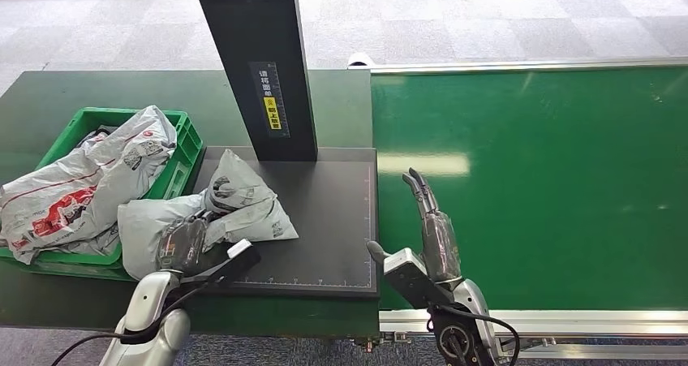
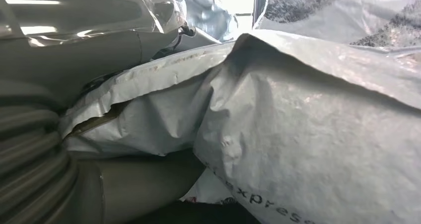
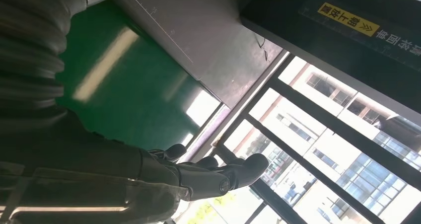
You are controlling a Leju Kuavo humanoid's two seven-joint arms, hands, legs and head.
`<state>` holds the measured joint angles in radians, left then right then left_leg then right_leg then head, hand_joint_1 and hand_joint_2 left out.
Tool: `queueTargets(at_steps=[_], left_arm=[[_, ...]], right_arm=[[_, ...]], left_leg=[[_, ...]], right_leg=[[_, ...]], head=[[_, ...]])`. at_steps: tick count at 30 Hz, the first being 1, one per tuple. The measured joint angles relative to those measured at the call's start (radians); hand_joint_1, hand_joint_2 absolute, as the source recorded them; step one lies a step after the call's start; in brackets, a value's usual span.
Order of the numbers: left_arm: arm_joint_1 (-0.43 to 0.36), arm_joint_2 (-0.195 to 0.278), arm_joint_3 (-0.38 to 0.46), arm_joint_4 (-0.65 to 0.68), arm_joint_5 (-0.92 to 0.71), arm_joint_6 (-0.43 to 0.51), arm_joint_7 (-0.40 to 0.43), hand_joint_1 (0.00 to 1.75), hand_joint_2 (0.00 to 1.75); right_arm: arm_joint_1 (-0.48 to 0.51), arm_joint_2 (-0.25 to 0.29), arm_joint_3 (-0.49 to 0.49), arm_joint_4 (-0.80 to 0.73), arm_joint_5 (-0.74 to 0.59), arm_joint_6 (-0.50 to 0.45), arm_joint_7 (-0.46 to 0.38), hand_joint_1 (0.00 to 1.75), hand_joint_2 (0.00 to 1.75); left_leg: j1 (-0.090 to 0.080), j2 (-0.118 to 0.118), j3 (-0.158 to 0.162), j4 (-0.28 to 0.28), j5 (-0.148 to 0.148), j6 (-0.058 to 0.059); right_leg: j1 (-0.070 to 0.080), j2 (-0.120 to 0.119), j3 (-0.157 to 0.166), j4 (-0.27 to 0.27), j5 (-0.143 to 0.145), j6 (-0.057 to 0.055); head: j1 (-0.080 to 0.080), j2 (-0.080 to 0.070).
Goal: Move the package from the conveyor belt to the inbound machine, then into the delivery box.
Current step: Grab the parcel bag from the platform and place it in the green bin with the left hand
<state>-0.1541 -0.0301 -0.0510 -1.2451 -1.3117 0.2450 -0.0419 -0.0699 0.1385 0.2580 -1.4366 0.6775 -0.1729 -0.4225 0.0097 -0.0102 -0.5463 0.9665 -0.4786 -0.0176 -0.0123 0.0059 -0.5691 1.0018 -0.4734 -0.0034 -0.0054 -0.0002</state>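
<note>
The green crate (image 1: pixel 188 139) holds a heap of grey mailer bags (image 1: pixel 89 179). The left hand (image 1: pixel 185 244) grips the grey package (image 1: pixel 243 208) lying on the inbound machine's dark scale plate (image 1: pixel 333 220), just beside the crate. The left wrist view adds "express" lettering on the package (image 2: pixel 308 134); the right hand (image 1: pixel 434 228) hovers with fingers straight and empty over the conveyor belt (image 1: pixel 552 187).

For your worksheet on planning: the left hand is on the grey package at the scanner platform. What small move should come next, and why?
Probably lift the package slightly and carry it toward the green box: the left hand already grips it, and it lies on the platform beside the box.
</note>
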Motion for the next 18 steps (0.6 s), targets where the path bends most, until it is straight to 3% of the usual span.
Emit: queueTargets(at_steps=[6,18], left_arm=[[0.001,-0.001,0.001,-0.007,0.043,0.125,-0.059,1.75,1.75],[0.002,-0.002,0.001,-0.015,0.045,0.133,-0.065,1.75,1.75]], right_arm=[[0.001,0.0,-0.002,0.0,-0.002,-0.002,-0.001,0.0,1.75],[0.001,0.0,-0.004,0.0,-0.002,-0.002,-0.001,0.0,1.75]], left_leg=[[0.0,0.0,-0.001,0.0,0.0,0.0],[0.0,0.0,-0.002,0.0,0.0,0.0]], right_leg=[[0.0,0.0,-0.001,0.0,0.0,0.0],[0.0,0.0,-0.002,0.0,0.0,0.0]], head=[[0.0,0.0],[0.0,0.0]])
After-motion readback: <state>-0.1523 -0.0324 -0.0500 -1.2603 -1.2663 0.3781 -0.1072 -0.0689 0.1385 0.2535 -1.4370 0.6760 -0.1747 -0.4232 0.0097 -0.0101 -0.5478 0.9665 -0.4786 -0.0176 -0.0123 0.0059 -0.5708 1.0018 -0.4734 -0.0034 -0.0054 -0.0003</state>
